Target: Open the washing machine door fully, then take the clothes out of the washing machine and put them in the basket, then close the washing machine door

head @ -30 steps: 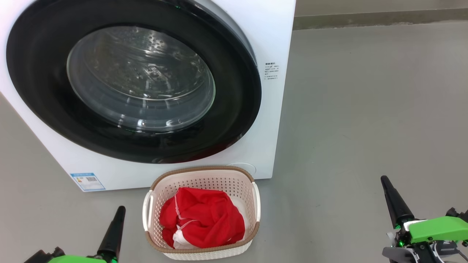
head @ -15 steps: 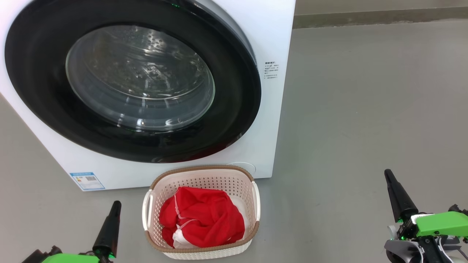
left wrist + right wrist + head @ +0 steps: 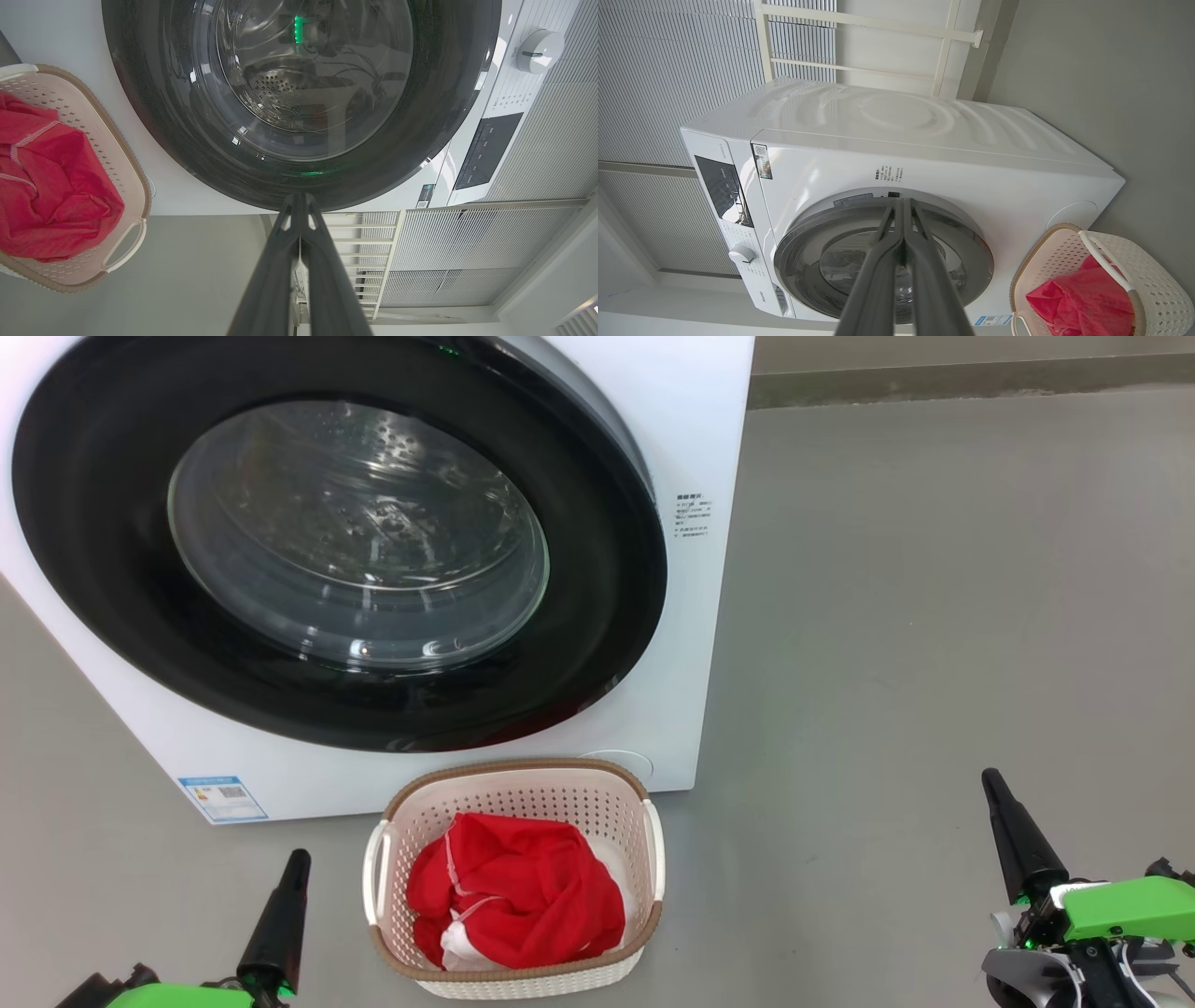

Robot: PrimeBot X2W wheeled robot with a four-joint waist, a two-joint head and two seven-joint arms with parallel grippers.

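1. My left gripper (image 3: 296, 863) hangs low, its two fingers pressed together with nothing between them.
2. My right gripper (image 3: 992, 786) is the same: fingers together, empty.
3. The basket (image 3: 523, 771) stands on the floor (image 3: 934, 616) between the two grippers, just right of the left one and well left of the right one.
4. The red clothes (image 3: 523, 887) lie bunched inside the basket.
5. Ahead of both fingertips stands the washer (image 3: 714, 439), its round black door (image 3: 607, 616) closed against the front.

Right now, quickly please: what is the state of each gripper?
Left gripper: closed, holding nothing.
Right gripper: closed, holding nothing.
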